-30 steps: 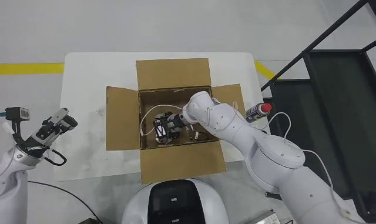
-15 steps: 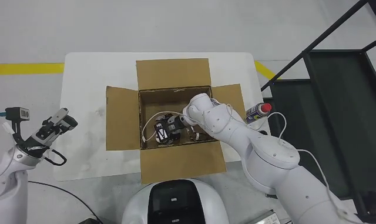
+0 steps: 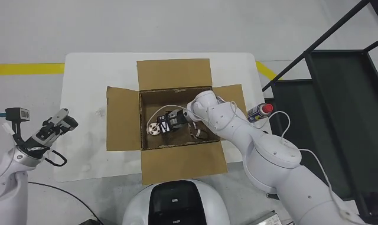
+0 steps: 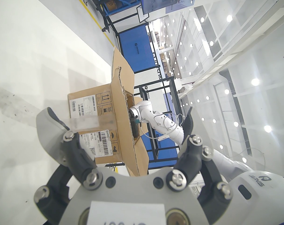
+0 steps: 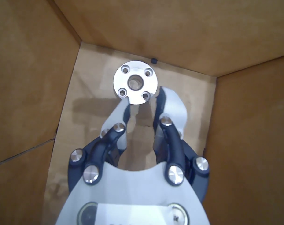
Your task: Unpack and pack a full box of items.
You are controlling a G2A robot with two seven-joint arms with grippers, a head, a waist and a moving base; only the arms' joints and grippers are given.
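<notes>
1. Your right gripper [image 5: 144,97] was closing at the edge of the round silver metal flange [image 5: 135,84], jaws narrow, low inside the brown cardboard box [image 3: 174,74]
2. And your left gripper [image 4: 118,115] hung wide open, empty
3. Best bet was gripping the flange, then lifting it straight up, clear of the walls

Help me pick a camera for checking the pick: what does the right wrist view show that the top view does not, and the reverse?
Right wrist view adds: the metal flange's four bolt holes and centre bore, and a small black piece on the floor of the cardboard box, by its wall. Top view adds: the open flaps, the spray can at the edge of the table, and the left gripper beside that table. Both: the flange at the right gripper's tip, inside the box.
</notes>
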